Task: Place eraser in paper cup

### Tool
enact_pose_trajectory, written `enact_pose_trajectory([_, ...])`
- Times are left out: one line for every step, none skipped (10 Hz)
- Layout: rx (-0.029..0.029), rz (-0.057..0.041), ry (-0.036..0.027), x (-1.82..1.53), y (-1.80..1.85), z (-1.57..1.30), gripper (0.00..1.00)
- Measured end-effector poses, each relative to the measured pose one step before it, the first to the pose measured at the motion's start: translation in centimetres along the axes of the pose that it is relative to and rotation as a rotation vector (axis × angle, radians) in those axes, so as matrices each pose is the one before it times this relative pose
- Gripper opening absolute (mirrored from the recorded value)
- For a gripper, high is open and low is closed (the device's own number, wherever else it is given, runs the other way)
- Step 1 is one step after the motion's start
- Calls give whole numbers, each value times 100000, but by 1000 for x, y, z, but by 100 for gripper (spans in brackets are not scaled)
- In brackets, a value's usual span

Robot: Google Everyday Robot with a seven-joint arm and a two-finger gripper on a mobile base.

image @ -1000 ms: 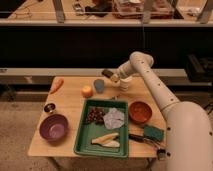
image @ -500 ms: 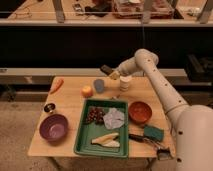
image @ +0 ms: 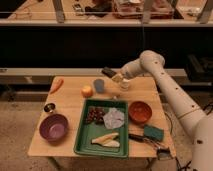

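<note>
My gripper (image: 111,74) hangs over the back middle of the table, reaching in from the right. It is shut on the eraser (image: 106,71), a small black oblong block that sticks out at its left tip. The paper cup (image: 124,85), small and white, stands upright on the table just right of and below the gripper, partly hidden by the wrist. The eraser is above and left of the cup's mouth, over the grey-blue cup.
A grey-blue cup (image: 99,86) and an orange fruit (image: 87,91) stand left of the paper cup. A carrot (image: 57,84), dark tin (image: 49,107) and purple bowl (image: 53,126) are on the left. A green tray (image: 85,137) is in front, with an orange bowl (image: 139,111) and green sponge (image: 153,132) on the right.
The arm's elbow has shifted a little up and to the right. The gripper with the eraser has stayed almost in place near the two cups.
</note>
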Motion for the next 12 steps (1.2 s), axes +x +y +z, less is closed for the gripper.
enact_pose_trajectory([-941,2206,-1587,-1368,394,-375,0])
enact_pose_trajectory([-1288,3052,-1581,-1509,501,-514,0])
enact_pose_trajectory([-947,2692,-740,-1169,451,-512,0])
enact_pose_trajectory([-1914,4619,-936,-1863,908,-1045,0])
enact_pose_trajectory([-1501,3312,-458,-1274,742,-740,0])
enact_pose_trajectory([-1675,3856,-495,-1527,914,-806,0])
enact_pose_trajectory([-2584,5143,-816,-2039,1338,-1134,0])
enact_pose_trajectory([-2887,5602,-1096,-2226,1522,-1162,0])
enact_pose_trajectory([-2059,3817,-799,-1411,1052,-699,0])
enact_pose_trajectory([-2400,4245,-961,-1517,1176,-696,0])
enact_pose_trajectory([-3744,6148,-1556,-2047,1547,-880,0])
enact_pose_trajectory([-2683,3774,-1145,-1105,851,-460,0])
